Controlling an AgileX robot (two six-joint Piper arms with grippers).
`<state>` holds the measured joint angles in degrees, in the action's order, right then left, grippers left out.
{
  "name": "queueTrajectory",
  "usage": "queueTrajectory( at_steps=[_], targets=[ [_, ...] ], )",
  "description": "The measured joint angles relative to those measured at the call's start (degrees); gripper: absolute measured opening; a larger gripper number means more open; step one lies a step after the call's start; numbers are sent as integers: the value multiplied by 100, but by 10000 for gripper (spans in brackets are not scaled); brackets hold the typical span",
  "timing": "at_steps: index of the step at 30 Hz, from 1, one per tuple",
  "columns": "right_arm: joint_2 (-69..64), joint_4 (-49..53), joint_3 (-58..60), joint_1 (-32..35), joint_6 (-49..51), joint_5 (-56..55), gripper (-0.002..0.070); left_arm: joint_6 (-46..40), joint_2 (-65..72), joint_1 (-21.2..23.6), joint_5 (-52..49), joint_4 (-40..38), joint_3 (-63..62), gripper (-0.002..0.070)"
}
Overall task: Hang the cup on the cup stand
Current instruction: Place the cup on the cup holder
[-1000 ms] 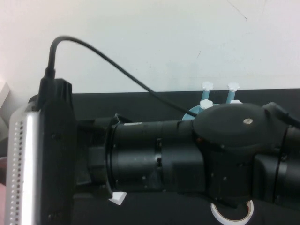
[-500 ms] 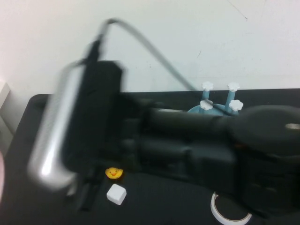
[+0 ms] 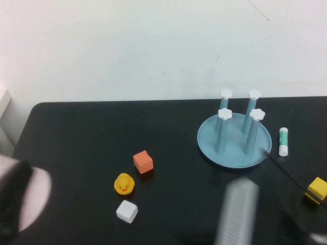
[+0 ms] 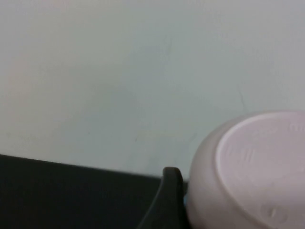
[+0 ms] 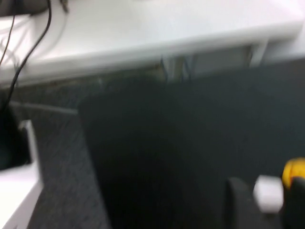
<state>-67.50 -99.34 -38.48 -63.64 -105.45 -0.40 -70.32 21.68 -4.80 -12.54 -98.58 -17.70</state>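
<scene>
The cup stand (image 3: 234, 145) is a light-blue dish with four blue posts and white flower caps, at the table's right. The pale pink cup (image 4: 252, 174) fills the corner of the left wrist view, base toward the camera, with one black finger (image 4: 169, 195) against its side. In the high view my left gripper (image 3: 15, 204) is a dark blur at the lower left edge with the pale cup (image 3: 37, 196) in it, far from the stand. My right gripper (image 5: 269, 202) is blurred, its fingers apart and empty; its arm (image 3: 237, 212) is a grey blur at the bottom.
An orange cube (image 3: 143, 162), a yellow duck (image 3: 123, 184) and a white cube (image 3: 126, 211) lie left of centre. A glue stick (image 3: 283, 141) lies right of the stand, and a yellow block (image 3: 317, 189) sits at the right edge.
The right arm, which blocked the high view, has swept down and away to the bottom right. The table and its objects now show. The left gripper with the cup appears at the lower left.
</scene>
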Motion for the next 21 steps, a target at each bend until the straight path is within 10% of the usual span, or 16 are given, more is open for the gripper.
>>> queueTrajectory(
  at_steps=[4,12,21],
  targets=[
    [699,0,844,0,230,40,54,-1631,853,0,-699,50,-367,597],
    [1617,278,1318,0,689,1054,4,-3073,2488,0,-1830,102,-1906,597],
    [1744,6847,-64,0,5172,4494,1,-3027,3914,0,-2209,125,-3578,597]
  ],
)
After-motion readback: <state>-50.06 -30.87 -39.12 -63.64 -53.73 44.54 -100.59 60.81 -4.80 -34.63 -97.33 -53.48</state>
